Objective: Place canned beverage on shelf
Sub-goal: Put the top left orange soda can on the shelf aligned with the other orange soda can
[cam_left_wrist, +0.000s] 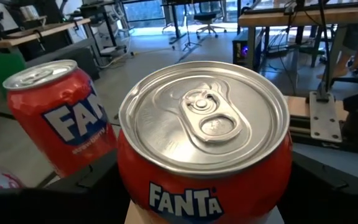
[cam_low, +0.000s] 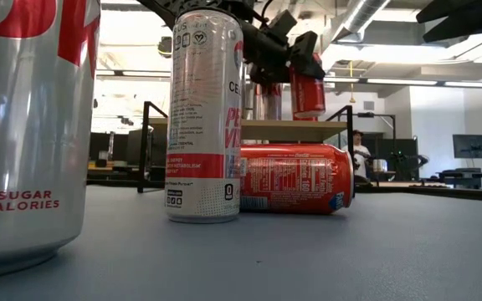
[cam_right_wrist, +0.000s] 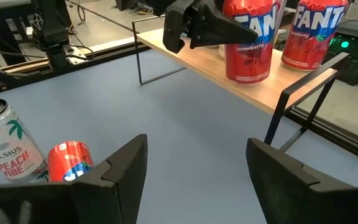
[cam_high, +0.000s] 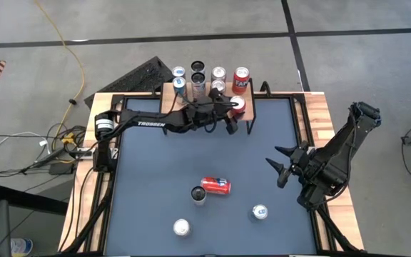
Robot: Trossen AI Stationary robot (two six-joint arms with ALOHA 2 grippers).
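Left gripper point(cam_high: 236, 107) jaws straddle a red Fanta can point(cam_left_wrist: 204, 155) upright on the shelf point(cam_right_wrist: 253, 90) at the tabletop's point(cam_high: 191, 157) far edge; grip or release unclear. Second Fanta can point(cam_left_wrist: 61, 118) just beside it. Right gripper point(cam_high: 282, 168) jaws wide, empty, near right edge. Mid-tabletop: Celsius can point(cam_low: 203, 117) upright, red can point(cam_low: 295, 178) lying. Open workshop behind.

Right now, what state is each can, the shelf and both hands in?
Fanta can: upright on the shelf's front edge, between the left hand's fingers.
Second Fanta can: upright on the shelf, apart.
Shelf: standing, holding cans.
Celsius can: upright on the table.
Red can: lying on its side.
Left hand: at the shelf, around the Fanta can.
Right hand: open, empty.
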